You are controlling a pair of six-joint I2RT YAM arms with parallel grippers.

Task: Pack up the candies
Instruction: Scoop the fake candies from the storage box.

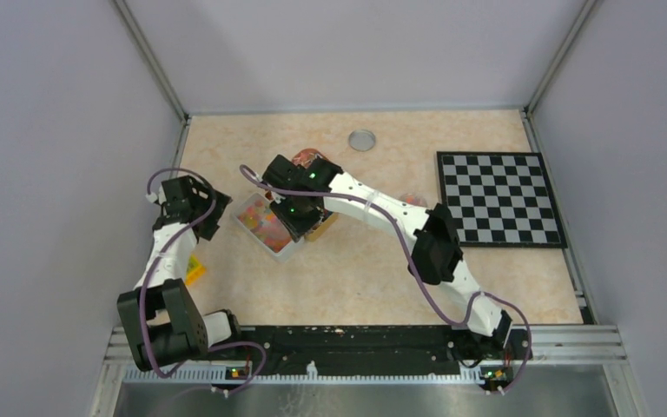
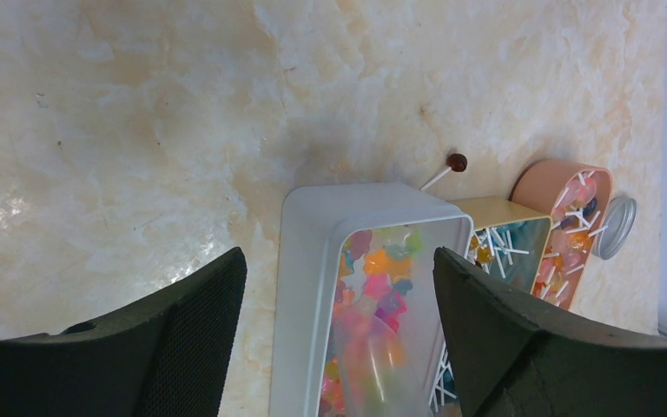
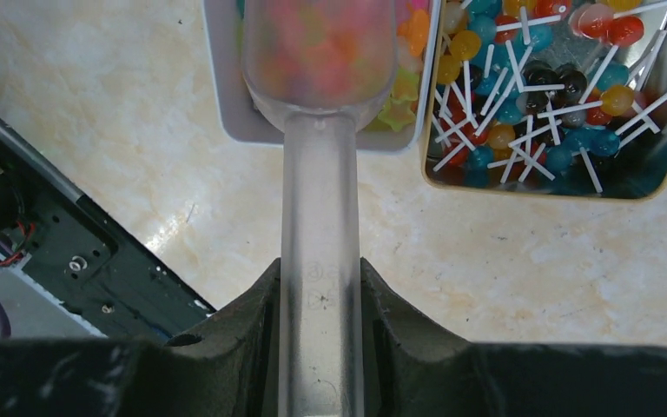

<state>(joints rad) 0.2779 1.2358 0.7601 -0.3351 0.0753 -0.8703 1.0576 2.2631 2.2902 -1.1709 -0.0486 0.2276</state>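
The right end effector (image 3: 320,280) is clamped on the handle of a clear scoop (image 3: 320,174), whose bowl runs off the top of the wrist view. The candies (image 3: 330,43) inside it, just ahead of that end effector and over a white bin (image 2: 308,226), blur into pink and orange. The left end effector (image 2: 339,261) stands wide, gripping nothing. Beneath lies a marbled beige bench (image 2: 139,130), enclosed by grey walls (image 1: 52,130).

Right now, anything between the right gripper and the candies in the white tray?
Yes, the scoop. The right gripper is shut on the clear scoop, whose bowl lies over the candies in the white tray. The lollipop box stands beside the tray, clear of the scoop.
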